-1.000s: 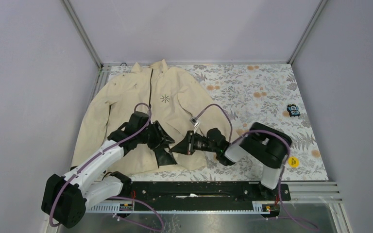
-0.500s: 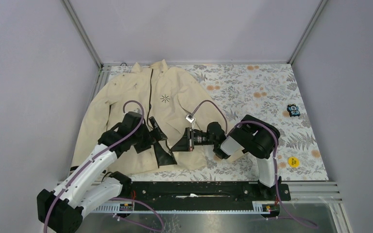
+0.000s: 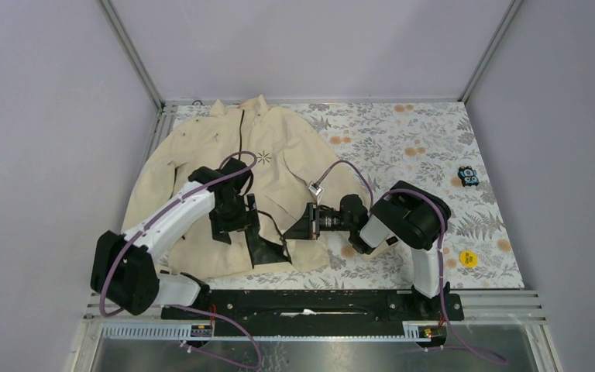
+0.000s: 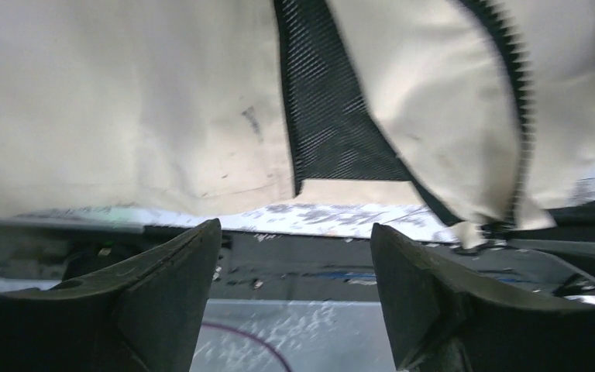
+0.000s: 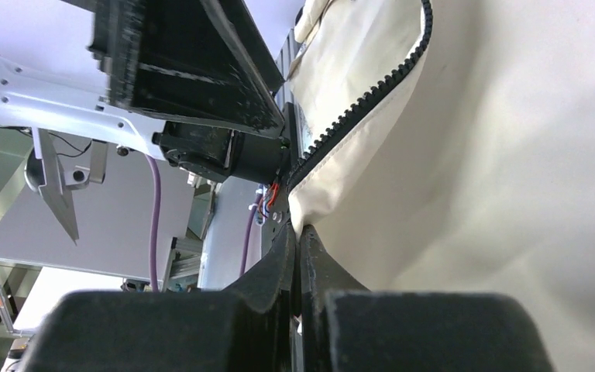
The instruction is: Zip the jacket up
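Since a second ago the left arm has swung its elbow up over the jacket's chest, and the left end effector [image 4: 294,229] has gone from about half open to wide. Its two blunt black fingers [image 4: 177,273] stand far apart with nothing between them, hovering just off the lower hem. The right end effector [image 5: 298,249] has shifted slightly to the right. Its jaws are pressed together, pinching the bottom corner of the jacket's front panel beside the toothed zip edge.

From these grips outward lies the large cream long-sleeved fabric jacket [image 3: 287,139], spread flat on the left part of the table [image 3: 418,139], collar toward the far wall. Its cloth is smooth and matte, faintly creased. At the hem a triangular flap of black mesh lining [image 4: 331,116] is turned outward. The dark zipper [image 3: 240,139] runs down from the collar, its coarse teeth showing along the open lower edges. A small dark starburst logo [image 3: 263,157] sits on the chest.

A floral leaf-print cover lies over the table. Well apart to the right lie a small black-and-blue object [image 3: 467,176] and a round yellow sticker [image 3: 469,258].
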`<state>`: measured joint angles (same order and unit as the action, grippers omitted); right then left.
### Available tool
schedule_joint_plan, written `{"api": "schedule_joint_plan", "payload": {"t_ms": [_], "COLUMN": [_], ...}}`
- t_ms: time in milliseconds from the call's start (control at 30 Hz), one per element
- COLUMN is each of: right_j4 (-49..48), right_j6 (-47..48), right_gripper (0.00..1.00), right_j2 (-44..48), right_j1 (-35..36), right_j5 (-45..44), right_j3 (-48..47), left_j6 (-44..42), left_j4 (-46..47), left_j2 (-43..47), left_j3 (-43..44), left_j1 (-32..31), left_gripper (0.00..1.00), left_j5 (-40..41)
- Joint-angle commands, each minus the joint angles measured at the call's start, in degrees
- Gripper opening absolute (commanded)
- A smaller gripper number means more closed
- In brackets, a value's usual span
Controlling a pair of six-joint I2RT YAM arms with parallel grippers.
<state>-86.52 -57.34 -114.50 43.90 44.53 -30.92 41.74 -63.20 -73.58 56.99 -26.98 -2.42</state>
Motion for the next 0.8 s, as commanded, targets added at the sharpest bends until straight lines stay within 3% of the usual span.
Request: {"api": "schedule_joint_plan", "payload": {"t_ms": [0,100,300,500,767], "right_j4": [-9.53,-9.68,-9.63,-9.86,-9.93], "right_j6": [2.6,2.74,3.7,3.9,2.86], "right_gripper": [0.0,0.0,0.0,0.0,0.0], "right_j2": [1.02,1.72,3.48,4.34,2.82], "right_j1": [-0.02,-0.08,-0.07,-0.12,-0.02], "right_j5": [-0.85,-1.36,-2.76,-2.96,-2.96], "right_j3": [1.52,2.22,3.89,4.66,3.85], "left_j6": [-4.32,-4.1,-5.38,-7.26,-8.34], "left_j4": [-7.43,-6.49,-3.0,1.07,6.31], "left_j2": [-4.75,-8.51,-13.92,-15.16,-16.29], "left_j3": [1.85,0.76,-0.48,-2.33,-6.51], "left_j1": [0.92,1.03,3.25,7.6,10.02], "left_gripper": [0.75,0.75,0.69,0.62,0.61], "left_j5": [-0.65,-3.5,-1.33,-1.98,-3.87]}}
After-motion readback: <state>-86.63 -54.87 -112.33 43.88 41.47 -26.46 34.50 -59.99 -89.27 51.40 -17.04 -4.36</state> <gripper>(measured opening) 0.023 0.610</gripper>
